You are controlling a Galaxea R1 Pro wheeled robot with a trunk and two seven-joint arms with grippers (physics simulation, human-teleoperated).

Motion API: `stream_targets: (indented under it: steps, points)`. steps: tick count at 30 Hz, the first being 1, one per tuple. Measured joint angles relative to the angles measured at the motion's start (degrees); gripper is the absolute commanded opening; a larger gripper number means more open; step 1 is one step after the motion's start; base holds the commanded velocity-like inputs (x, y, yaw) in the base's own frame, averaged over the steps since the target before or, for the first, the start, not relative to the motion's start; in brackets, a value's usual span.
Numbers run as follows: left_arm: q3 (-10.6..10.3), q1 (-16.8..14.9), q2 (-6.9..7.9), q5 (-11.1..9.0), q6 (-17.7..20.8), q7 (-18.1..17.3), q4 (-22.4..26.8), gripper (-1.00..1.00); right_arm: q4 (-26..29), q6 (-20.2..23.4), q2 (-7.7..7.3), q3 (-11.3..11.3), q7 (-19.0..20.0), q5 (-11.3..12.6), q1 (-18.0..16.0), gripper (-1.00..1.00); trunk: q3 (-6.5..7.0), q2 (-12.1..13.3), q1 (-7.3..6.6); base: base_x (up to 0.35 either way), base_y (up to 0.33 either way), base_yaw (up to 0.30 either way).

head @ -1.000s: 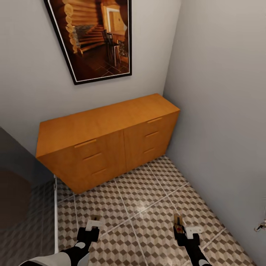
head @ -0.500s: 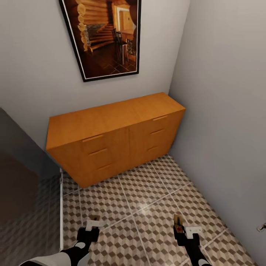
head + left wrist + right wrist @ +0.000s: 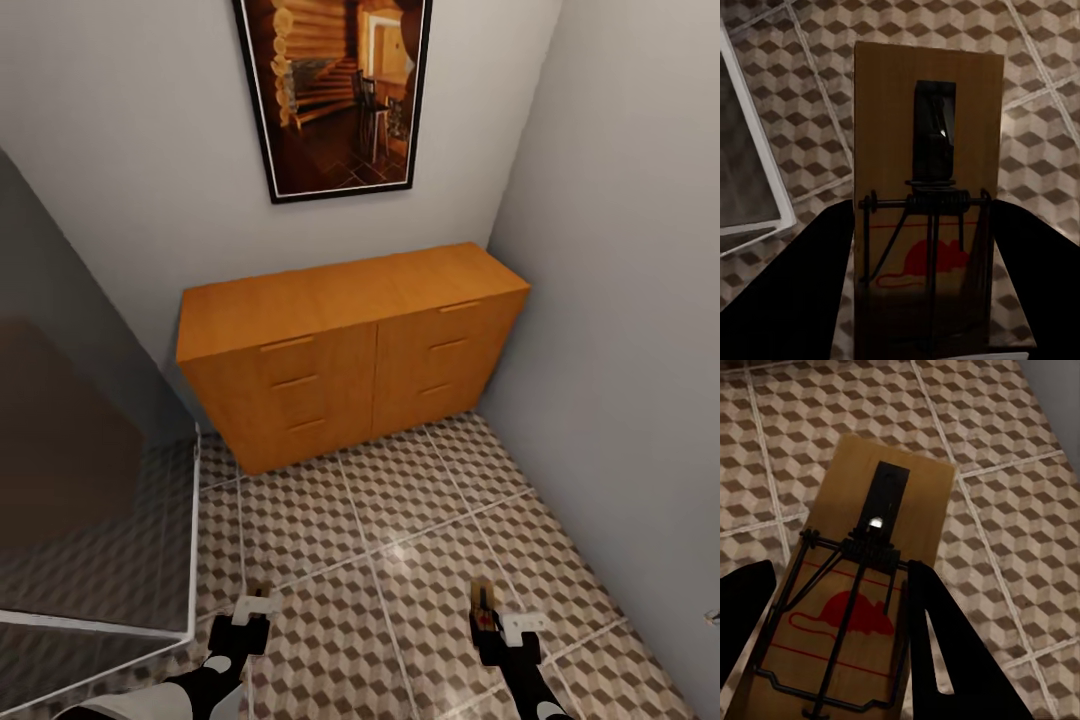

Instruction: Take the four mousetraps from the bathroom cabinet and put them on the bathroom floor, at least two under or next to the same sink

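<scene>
The orange-brown cabinet (image 3: 350,340) stands against the far wall, its drawer fronts all closed and its top bare. Well above the cube-patterned bathroom floor (image 3: 400,540), my left gripper (image 3: 250,615) is shut on a mousetrap (image 3: 926,187), a brown wooden plate with wire parts and a red mouse print. My right gripper (image 3: 487,620) is shut on a second mousetrap (image 3: 862,600) of the same look. Both traps stick out forward past the fingers, above the tiles. The cabinet is about two tiles ahead of both grippers.
A framed picture (image 3: 340,90) of a log-cabin room hangs above the cabinet. A glass panel with a white frame (image 3: 190,560) stands at the left. A plain grey wall (image 3: 640,350) closes the right side. Open tiled floor lies between me and the cabinet.
The camera has turned, so the cabinet and picture sit further right and the glass panel shows more at the left. Both grippers still hold their mousetraps in the same pose.
</scene>
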State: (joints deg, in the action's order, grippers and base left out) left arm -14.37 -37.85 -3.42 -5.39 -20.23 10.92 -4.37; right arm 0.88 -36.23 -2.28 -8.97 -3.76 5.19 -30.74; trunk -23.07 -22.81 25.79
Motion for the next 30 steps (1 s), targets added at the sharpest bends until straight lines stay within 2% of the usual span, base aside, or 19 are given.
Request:
stream_targets:
  steps: [30]
  points:
    - [0.00,0.00,-0.03,-0.01,0.09,-0.01,0.00,-1.00,-0.05,0.00,0.08,0.00,0.00,0.00,0.00,-1.00,-0.84,0.00,0.00,-0.322,-0.093,0.204]
